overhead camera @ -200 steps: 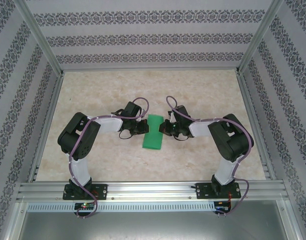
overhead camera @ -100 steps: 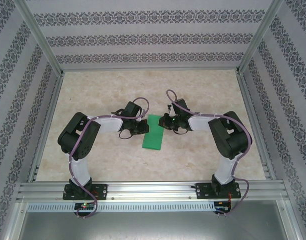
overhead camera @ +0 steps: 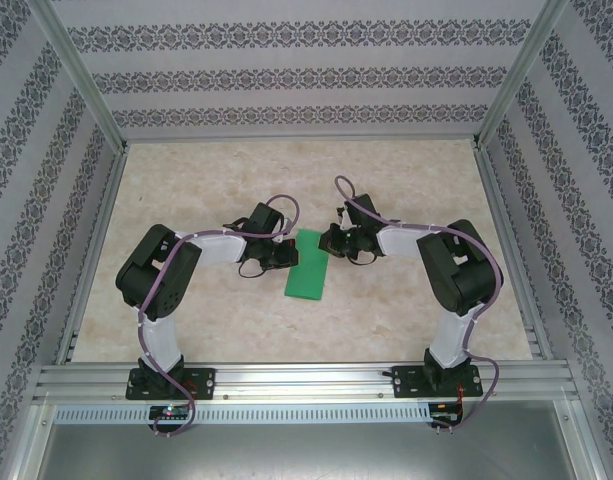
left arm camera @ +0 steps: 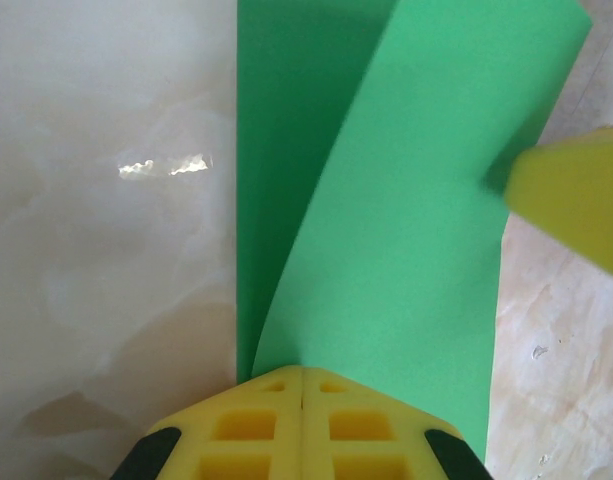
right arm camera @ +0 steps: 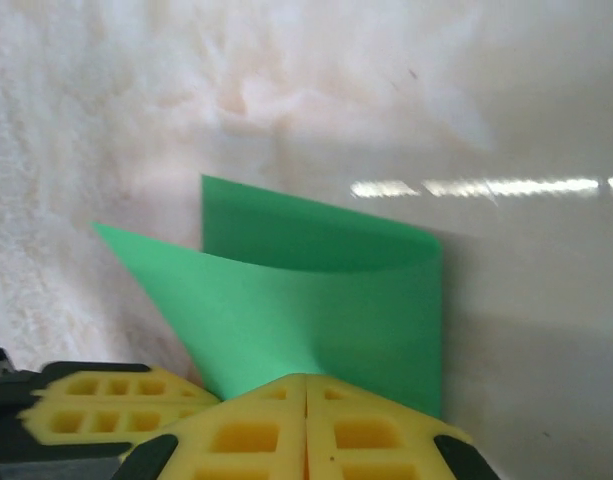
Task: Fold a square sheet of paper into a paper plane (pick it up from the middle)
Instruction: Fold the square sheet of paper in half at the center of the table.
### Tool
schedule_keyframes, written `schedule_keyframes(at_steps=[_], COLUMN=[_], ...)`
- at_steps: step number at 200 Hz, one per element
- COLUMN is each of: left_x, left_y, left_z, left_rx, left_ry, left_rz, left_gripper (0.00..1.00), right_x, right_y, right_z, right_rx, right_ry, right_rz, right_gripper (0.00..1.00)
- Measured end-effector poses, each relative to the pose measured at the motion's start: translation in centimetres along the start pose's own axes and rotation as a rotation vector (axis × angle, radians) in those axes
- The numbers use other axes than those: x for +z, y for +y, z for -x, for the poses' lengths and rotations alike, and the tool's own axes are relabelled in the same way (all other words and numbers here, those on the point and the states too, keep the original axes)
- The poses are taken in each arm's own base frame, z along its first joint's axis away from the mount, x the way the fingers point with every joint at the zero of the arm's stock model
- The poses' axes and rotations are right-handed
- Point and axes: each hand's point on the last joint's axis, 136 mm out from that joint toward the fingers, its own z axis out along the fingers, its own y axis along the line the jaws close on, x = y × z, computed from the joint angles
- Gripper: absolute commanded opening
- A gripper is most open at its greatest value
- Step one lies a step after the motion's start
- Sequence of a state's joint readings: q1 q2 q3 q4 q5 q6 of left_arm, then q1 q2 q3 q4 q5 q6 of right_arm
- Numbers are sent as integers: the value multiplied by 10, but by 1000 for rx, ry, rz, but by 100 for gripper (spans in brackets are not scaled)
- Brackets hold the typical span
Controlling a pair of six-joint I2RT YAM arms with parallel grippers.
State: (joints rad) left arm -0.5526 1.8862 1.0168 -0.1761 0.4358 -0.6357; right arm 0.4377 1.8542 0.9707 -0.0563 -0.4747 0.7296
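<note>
Jaws of both arms press on the plain, half-folded green paper (overhead camera: pixel 307 265).

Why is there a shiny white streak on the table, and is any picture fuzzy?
Left wrist view: a small white glint of light on the glossy beige marbled tabletop, while the thin bright green sheet of paper looks fairly crisp. Right wrist view: a long glare streak on the tabletop, and the paper's edges look soft. Top external view: evenly lit and sharp.
</note>
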Motion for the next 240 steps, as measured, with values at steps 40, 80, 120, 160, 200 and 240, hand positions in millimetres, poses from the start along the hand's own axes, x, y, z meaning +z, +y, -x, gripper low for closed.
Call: schedule_keyframes(at_steps=[40, 80, 120, 160, 200, 240], left_x=[0, 0, 0, 0, 0, 0], left_y=[0, 0, 0, 0, 0, 0], left_z=[0, 0, 0, 0, 0, 0], left_rx=[0, 2, 3, 3, 2, 3], left_ry=[0, 1, 2, 1, 2, 2], left_rz=[0, 1, 1, 1, 4, 4], left_gripper=[0, 0, 0, 0, 0, 0], right_x=[-1, 10, 6, -2, -1, 8], right_y=[-1, -20, -21, -12, -16, -29], right_z=[14, 10, 11, 29, 33, 29], right_rx=[3, 35, 51, 59, 73, 105], right_ry=[-22, 11, 26, 5, 8, 36], right_rz=[-1, -40, -69, -59, -64, -90], right_gripper=[8, 8, 8, 8, 8, 8])
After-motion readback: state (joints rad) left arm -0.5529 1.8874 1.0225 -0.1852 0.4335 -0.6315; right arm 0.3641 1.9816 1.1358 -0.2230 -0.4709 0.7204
